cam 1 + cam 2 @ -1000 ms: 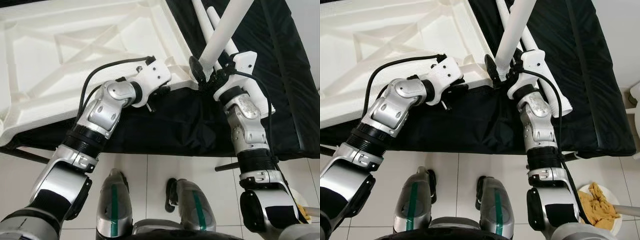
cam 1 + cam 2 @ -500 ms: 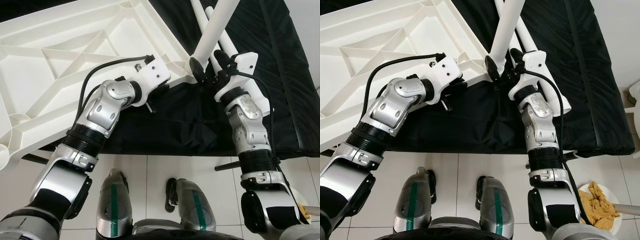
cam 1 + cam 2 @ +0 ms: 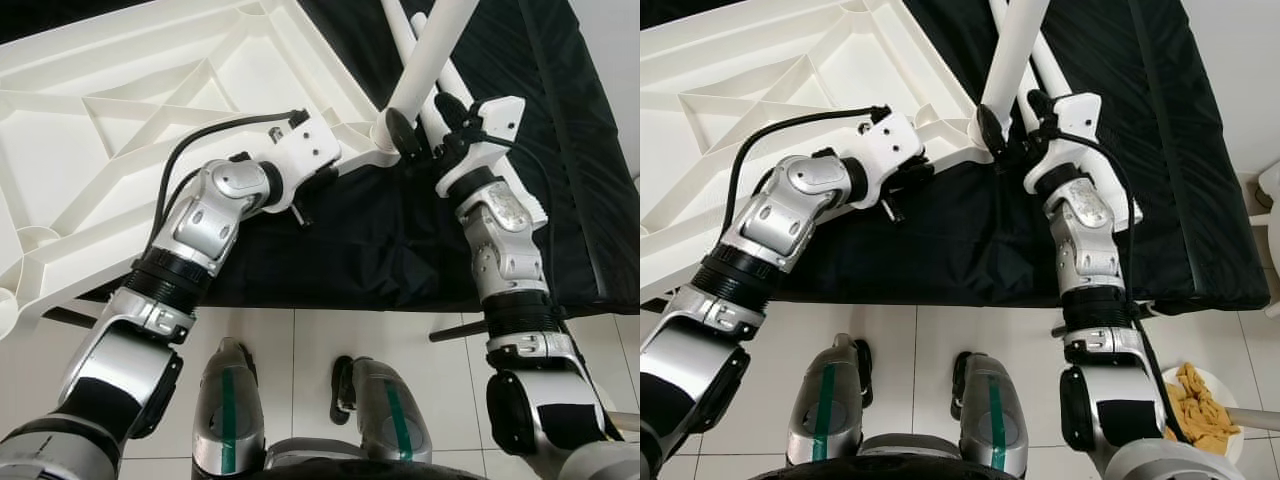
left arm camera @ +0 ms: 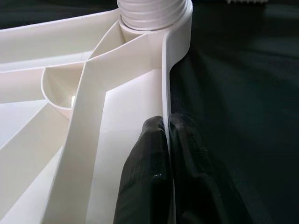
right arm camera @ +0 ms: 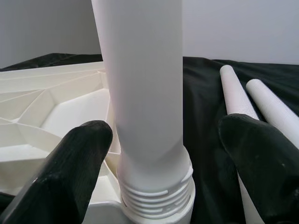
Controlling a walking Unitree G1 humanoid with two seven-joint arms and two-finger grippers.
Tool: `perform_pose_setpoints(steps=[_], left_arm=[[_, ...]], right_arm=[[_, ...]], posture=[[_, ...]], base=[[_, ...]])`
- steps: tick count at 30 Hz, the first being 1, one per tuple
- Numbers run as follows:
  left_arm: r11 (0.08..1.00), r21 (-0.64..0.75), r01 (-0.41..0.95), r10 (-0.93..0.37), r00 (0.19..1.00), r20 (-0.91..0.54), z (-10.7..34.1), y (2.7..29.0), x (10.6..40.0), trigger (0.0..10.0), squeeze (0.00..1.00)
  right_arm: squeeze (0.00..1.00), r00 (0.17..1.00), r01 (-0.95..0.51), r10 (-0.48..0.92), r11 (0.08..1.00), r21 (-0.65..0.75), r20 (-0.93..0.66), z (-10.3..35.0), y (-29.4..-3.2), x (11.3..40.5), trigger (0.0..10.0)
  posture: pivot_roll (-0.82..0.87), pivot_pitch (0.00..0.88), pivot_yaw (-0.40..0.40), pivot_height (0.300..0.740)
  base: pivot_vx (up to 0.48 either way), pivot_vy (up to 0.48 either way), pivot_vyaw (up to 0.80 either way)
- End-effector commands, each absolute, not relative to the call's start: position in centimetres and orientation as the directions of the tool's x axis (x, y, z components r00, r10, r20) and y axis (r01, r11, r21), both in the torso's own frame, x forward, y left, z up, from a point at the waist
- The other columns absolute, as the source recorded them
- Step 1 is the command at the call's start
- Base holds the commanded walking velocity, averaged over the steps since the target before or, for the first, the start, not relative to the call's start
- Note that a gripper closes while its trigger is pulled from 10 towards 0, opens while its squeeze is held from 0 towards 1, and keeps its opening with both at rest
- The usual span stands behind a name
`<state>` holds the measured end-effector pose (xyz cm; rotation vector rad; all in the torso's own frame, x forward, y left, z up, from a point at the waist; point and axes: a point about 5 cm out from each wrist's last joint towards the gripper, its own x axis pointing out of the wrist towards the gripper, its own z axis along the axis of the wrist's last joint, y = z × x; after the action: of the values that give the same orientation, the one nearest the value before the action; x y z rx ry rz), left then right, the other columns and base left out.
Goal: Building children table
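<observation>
A white plastic table top lies upside down on the black-covered surface, ribs up. My left gripper is shut on its thin rim, a short way from the near right corner. A white leg stands tilted in that corner's socket, its threaded end seated in the socket. My right gripper is open, one finger on each side of the leg's base. There is a gap between the leg and the right-hand finger.
Two spare white legs lie on the black cloth behind the standing one. The cloth's front edge drops to a tiled floor, where my feet stand. A plate with something yellow sits on the floor at the right.
The table top has pivoted on the cloth, its left end swinging toward me. The leg's base now sits in the corner socket. My right wrist has risen and its fingers have spread.
</observation>
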<state>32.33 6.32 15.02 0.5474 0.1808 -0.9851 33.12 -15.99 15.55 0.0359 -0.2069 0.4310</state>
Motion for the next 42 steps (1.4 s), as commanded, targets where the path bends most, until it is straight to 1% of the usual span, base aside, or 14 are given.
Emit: perform_pose_setpoints(steps=[1, 11, 14, 26, 27, 29, 30, 31, 32, 33, 34, 35, 40, 42], left_arm=[[0.424, 0.387, 0.819, -0.749, 0.557, -0.358, 15.5, 6.2, 32.2, 10.0, 0.00], [0.412, 0.393, 0.822, -0.760, 0.548, -0.349, 15.7, 5.8, 32.0, 10.0, 0.00], [0.408, 0.395, 0.823, -0.765, 0.544, -0.344, 15.9, 5.6, 32.0, 10.0, 0.00], [0.403, 0.401, 0.823, -0.770, 0.541, -0.337, 16.0, 5.5, 31.9, 10.0, 0.00], [0.403, 0.400, 0.823, -0.770, 0.541, -0.338, 16.0, 5.5, 31.9, 10.0, 0.00], [0.403, 0.400, 0.823, -0.770, 0.541, -0.338, 16.0, 5.5, 31.9, 10.0, 0.00], [0.403, 0.400, 0.823, -0.770, 0.541, -0.338, 16.0, 5.6, 31.9, 10.0, 0.00], [0.403, 0.400, 0.823, -0.770, 0.541, -0.338, 16.0, 5.6, 31.9, 10.0, 0.00], [0.404, 0.402, 0.822, -0.769, 0.543, -0.338, 16.0, 5.6, 31.9, 10.0, 0.00], [0.404, 0.403, 0.821, -0.769, 0.543, -0.338, 16.0, 5.6, 31.9, 10.0, 0.00], [0.403, 0.405, 0.820, -0.768, 0.544, -0.337, 16.0, 5.6, 31.9, 10.0, 0.00], [0.403, 0.407, 0.820, -0.768, 0.544, -0.336, 16.0, 5.6, 31.9, 10.0, 0.00], [0.402, 0.409, 0.819, -0.769, 0.545, -0.334, 16.1, 5.6, 31.9, 10.0, 0.00], [0.402, 0.411, 0.818, -0.770, 0.545, -0.333, 16.2, 5.6, 31.9, 10.0, 0.00]], right_arm=[[0.00, 0.881, -0.435, 0.425, 0.901, 0.002, 0.208, 15.5, -15.7, 33.7, 10.0], [0.00, 0.861, -0.476, 0.467, 0.879, -0.004, 0.200, 15.7, -14.5, 35.0, 10.0], [0.00, 0.846, -0.499, 0.497, 0.866, -0.040, 0.193, 16.0, -13.9, 35.6, 10.0], [0.00, 0.839, -0.509, 0.521, 0.854, -0.112, 0.156, 15.9, -14.5, 36.3, 10.0], [0.00, 0.840, -0.507, 0.520, 0.854, -0.116, 0.156, 15.9, -14.6, 36.4, 9.1], [0.00, 0.840, -0.507, 0.520, 0.854, -0.116, 0.156, 15.9, -14.6, 36.4, 9.1], [0.00, 0.841, -0.504, 0.518, 0.855, -0.121, 0.156, 16.0, -14.8, 36.4, 5.6], [0.00, 0.841, -0.504, 0.518, 0.855, -0.121, 0.156, 16.0, -14.8, 36.4, 5.6], [0.00, 0.841, -0.503, 0.518, 0.855, -0.126, 0.157, 16.0, -14.9, 36.5, 4.2], [0.00, 0.840, -0.503, 0.518, 0.855, -0.128, 0.158, 16.0, -15.0, 36.6, 4.2], [0.00, 0.838, -0.507, 0.523, 0.852, -0.130, 0.158, 16.0, -15.1, 36.6, 0.8], [0.00, 0.835, -0.511, 0.527, 0.850, -0.132, 0.157, 16.0, -15.1, 36.6, 0.0], [0.00, 0.837, -0.509, 0.526, 0.850, -0.136, 0.153, 15.9, -15.1, 36.7, 0.0], [0.00, 0.839, -0.505, 0.523, 0.851, -0.143, 0.149, 15.9, -15.2, 36.8, 10.0]], posture=[[0.06, 0.068, -0.039, 0.740], [0.07, 0.062, -0.041, 0.740], [0.07, 0.060, -0.042, 0.740], [0.07, 0.060, -0.044, 0.740], [0.07, 0.058, -0.043, 0.740], [0.07, 0.058, -0.043, 0.740], [0.07, 0.058, -0.043, 0.740], [0.07, 0.058, -0.043, 0.740], [0.07, 0.055, -0.043, 0.740], [0.07, 0.055, -0.043, 0.740], [0.07, 0.052, -0.042, 0.740], [0.07, 0.052, -0.042, 0.740], [0.07, 0.051, -0.043, 0.740], [0.07, 0.053, -0.043, 0.740]], base=[[0.000, 0.000, 0.00], [0.000, 0.000, 0.00], [0.000, 0.000, 0.00], [0.000, 0.000, 0.00], [0.000, 0.000, 0.00], [0.000, 0.000, 0.00], [0.000, 0.000, 0.00], [0.000, 0.000, 0.00], [0.000, 0.000, 0.00], [0.000, 0.000, 0.00], [0.000, 0.000, 0.00], [0.000, 0.000, 0.00], [0.000, 0.000, 0.00], [0.000, 0.000, 0.00]])
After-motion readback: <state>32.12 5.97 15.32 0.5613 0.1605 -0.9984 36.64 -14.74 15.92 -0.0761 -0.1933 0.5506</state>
